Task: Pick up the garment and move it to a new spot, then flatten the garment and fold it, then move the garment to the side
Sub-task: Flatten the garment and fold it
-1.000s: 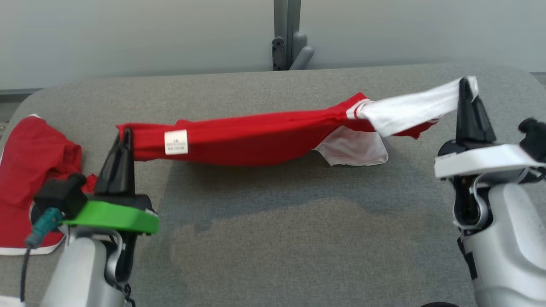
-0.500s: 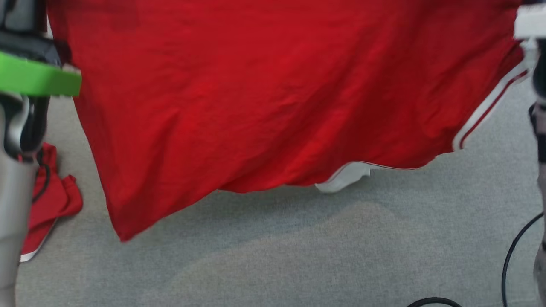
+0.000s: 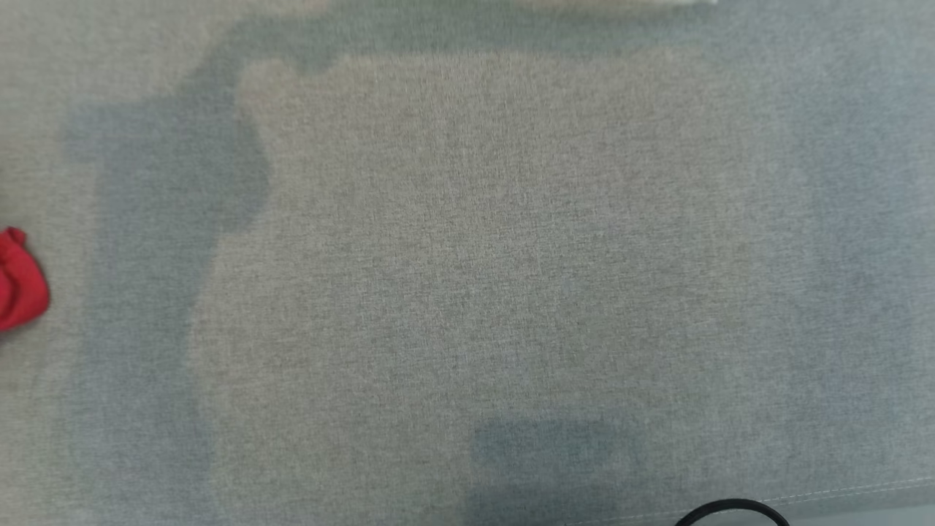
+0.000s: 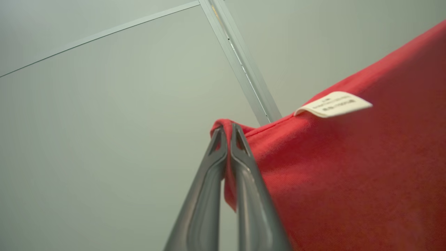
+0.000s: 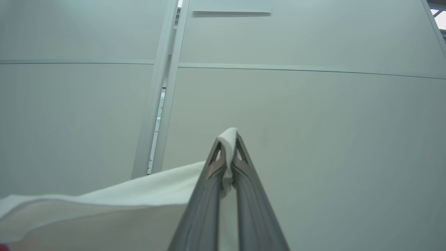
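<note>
The garment [image 4: 348, 174] is red with a white label [image 4: 332, 104] near its edge. In the left wrist view it hangs in the air against a pale wall. My left gripper [image 4: 228, 127] is shut on its red corner, the cloth pinched between the fingertips. In the right wrist view my right gripper [image 5: 228, 136] is shut on the garment's white part [image 5: 139, 195], which droops away to the left. Both grippers point up towards the wall panels.
The head view looks down on the grey fabric table [image 3: 467, 256], crossed by soft shadows. A second red cloth [image 3: 18, 281] peeks in at the left edge. A black cable [image 3: 734, 511] curves at the bottom, by the table's front seam [image 3: 840, 493].
Both grippers have lifted the garment off the table; half a second ago it hung spread before the head camera. The head view has shifted and now faces the bare tabletop.
</note>
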`<state>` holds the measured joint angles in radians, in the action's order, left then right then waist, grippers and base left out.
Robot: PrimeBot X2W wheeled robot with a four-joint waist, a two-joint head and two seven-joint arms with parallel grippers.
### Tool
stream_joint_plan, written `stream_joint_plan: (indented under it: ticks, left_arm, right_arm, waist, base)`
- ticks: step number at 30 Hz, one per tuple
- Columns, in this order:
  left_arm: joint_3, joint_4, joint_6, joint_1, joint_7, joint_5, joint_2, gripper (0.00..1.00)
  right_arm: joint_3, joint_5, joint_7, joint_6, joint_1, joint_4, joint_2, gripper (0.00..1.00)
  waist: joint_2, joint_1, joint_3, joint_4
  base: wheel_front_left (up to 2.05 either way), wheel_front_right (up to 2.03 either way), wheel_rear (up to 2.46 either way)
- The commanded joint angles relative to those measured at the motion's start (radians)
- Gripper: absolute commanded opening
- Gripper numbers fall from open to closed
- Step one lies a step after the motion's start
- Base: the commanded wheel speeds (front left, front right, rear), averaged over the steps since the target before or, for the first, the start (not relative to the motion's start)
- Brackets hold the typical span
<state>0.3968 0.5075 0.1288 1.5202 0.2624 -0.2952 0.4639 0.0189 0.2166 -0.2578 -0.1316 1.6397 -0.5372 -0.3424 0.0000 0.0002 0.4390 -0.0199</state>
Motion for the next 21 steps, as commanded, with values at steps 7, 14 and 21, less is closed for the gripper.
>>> stream_joint_plan:
  ticks: [7, 14, 21]
  left_arm:
    - [-0.040, 0.053, 0.000, -0.006, 0.001, 0.014, -0.047, 0.00]
    - [-0.099, 0.088, 0.002, -0.291, 0.002, -0.046, -0.083, 0.00]
    - [-0.256, 0.065, 0.000, -0.686, 0.002, -0.106, -0.175, 0.00]
  right_arm:
    - [0.004, -0.014, -0.007, 0.002, -0.007, -0.052, 0.042, 0.00]
    - [-0.130, 0.171, -0.008, 0.002, -0.332, 0.045, 0.033, 0.00]
    - [-0.155, 0.353, -0.008, 0.002, -0.813, 0.188, 0.016, 0.00]
  waist:
    - [0.0000, -0.0002, 0.139, -0.025]
    - [0.0000, -0.0002, 0.150, -0.058]
    - [0.0000, -0.0002, 0.048, -0.075]
  base:
    - [0.00, 0.00, 0.00]
    - [0.00, 0.00, 0.00]
    - [0.00, 0.00, 0.00]
